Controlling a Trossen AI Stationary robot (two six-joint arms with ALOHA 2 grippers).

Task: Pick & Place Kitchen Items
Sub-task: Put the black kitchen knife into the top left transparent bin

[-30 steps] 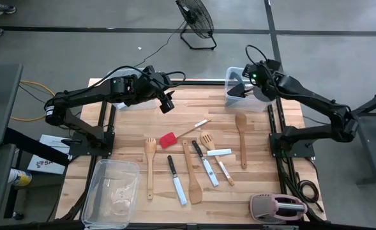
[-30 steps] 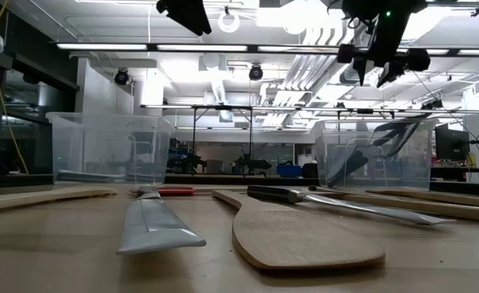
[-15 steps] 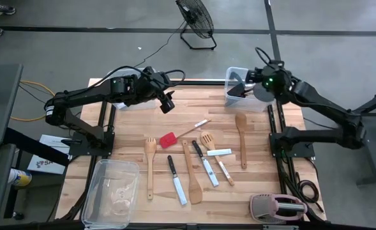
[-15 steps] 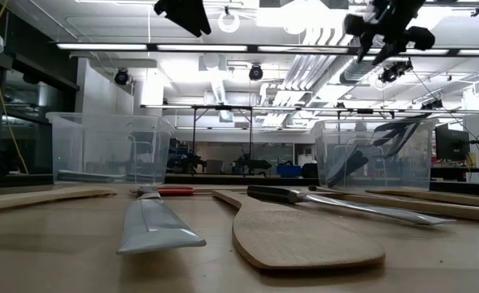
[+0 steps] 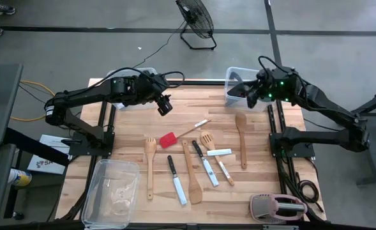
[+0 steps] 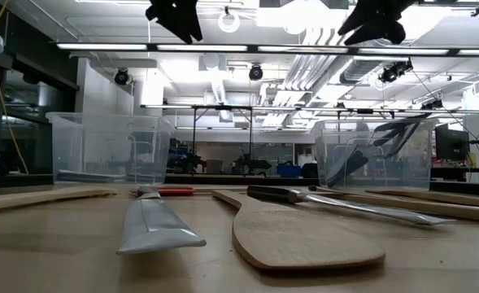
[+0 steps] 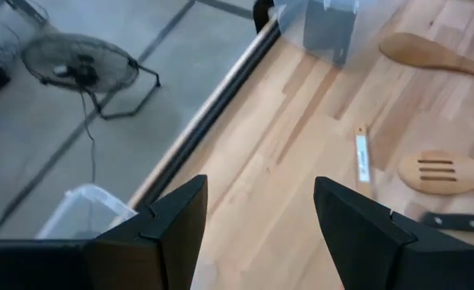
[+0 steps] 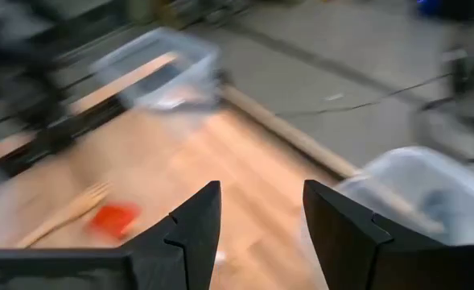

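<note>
The right gripper [image 5: 252, 97] swung from over the bin [image 5: 233, 83] toward the table centre; the left gripper [image 5: 165, 106] shifted slightly.

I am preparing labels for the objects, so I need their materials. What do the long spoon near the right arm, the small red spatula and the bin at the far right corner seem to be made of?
The long spoon looks like pale, unvarnished wood: matte, light tan. The red spatula has a matte head, probably silicone or plastic, on a light handle, perhaps wood. The bin is clear plastic: dark utensils show through its walls.
</note>
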